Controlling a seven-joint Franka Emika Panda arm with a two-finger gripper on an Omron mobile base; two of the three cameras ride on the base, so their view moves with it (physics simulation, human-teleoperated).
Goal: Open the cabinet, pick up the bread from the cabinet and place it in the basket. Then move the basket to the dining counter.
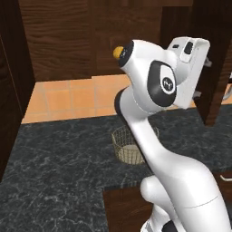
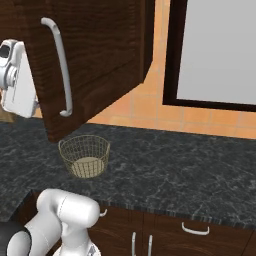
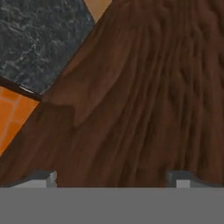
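Observation:
The cabinet door [image 2: 100,60] hangs swung out over the counter, its long silver bar handle [image 2: 59,70] facing the right base view. My gripper [image 1: 204,78] stands open against the door's inner side, seen as close wood grain [image 3: 131,87] in the hand view. The fingertips [image 3: 43,177] are wide apart with nothing between them. A small golden bread [image 1: 118,52] peeks out behind the arm's upper joint, partly hidden. The tan wire basket [image 1: 129,145] [image 2: 84,156] sits empty on the counter below the door. The dining counter is out of view.
The black-grey marbled countertop [image 1: 59,163] runs around a corner, with an orange tiled wall [image 1: 68,97] behind it. A pale window in a dark frame [image 2: 215,50] is at the right. Low dark drawers with silver handles [image 2: 195,230] lie under the counter's front edge.

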